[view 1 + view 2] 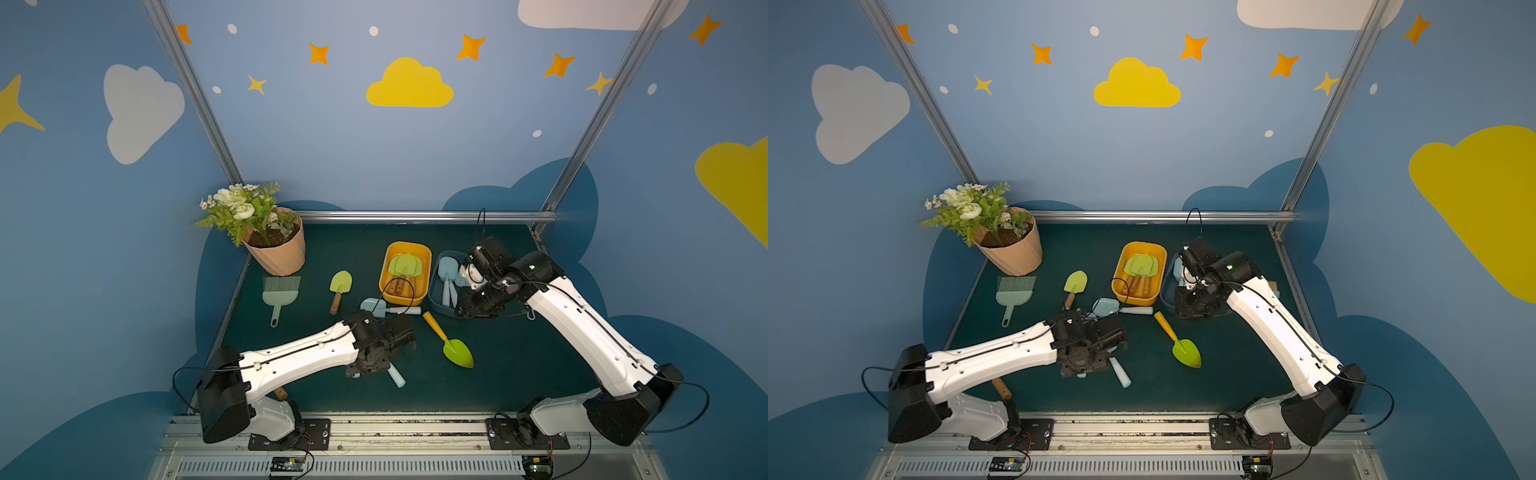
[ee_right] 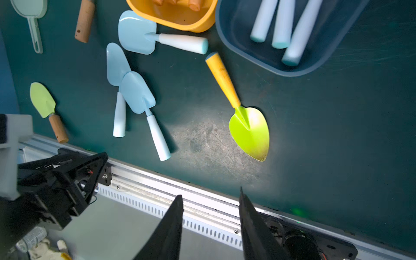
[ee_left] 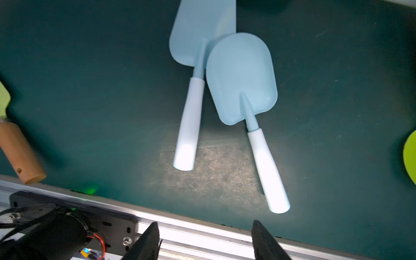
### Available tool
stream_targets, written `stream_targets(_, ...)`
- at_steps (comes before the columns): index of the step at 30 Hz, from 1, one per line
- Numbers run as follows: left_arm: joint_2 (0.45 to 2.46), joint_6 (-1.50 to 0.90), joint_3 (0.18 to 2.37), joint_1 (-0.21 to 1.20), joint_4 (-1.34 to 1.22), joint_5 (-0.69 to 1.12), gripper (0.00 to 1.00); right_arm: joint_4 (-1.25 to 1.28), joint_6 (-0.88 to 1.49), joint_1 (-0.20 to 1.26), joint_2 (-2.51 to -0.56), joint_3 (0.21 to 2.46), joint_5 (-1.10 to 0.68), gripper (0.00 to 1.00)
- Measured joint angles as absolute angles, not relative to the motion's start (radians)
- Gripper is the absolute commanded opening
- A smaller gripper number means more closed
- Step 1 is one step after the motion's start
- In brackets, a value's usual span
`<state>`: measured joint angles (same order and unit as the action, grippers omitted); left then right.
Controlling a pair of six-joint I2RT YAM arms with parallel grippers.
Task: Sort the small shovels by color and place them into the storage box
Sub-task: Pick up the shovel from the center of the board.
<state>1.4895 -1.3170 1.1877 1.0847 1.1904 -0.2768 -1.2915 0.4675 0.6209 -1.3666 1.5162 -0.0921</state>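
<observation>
While both arms hang over the dark green worktop, I see in both top views a booth of blue walls painted with clouds and stars. The yellow box holds green shovels. The blue box just beside it holds light blue shovels. A flower pot stands in the far left corner, with a brush lying near it.

Through the left wrist camera, two overlapping blue shovels lie on the scuffed surface near the aluminium rail. The left fingers stand wide and empty.

Through the right wrist camera, the orange-handled shovel lies alone beside a worn patch. The right fingers stand narrower but apart, holding nothing.
</observation>
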Motion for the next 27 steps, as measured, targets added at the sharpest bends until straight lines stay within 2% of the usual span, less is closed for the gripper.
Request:
stream_targets(5, 1.618, -1.399, 1.235, 1.123, 1.130, -0.261, 0.62, -1.280, 0.466, 0.610, -1.257, 1.490, -0.025, 0.44)
stream_targets(11, 1.626, -1.478, 1.170, 1.134, 1.015, -0.216, 0.62, -1.279, 0.466, 0.570, -1.158, 1.444, 0.002, 0.45)
stream_targets(27, 1.740, -1.515, 1.129, 1.134, 0.794, -0.142, 0.61, -1.278, 0.467, 0.551, -1.143, 1.360, 0.007, 0.45)
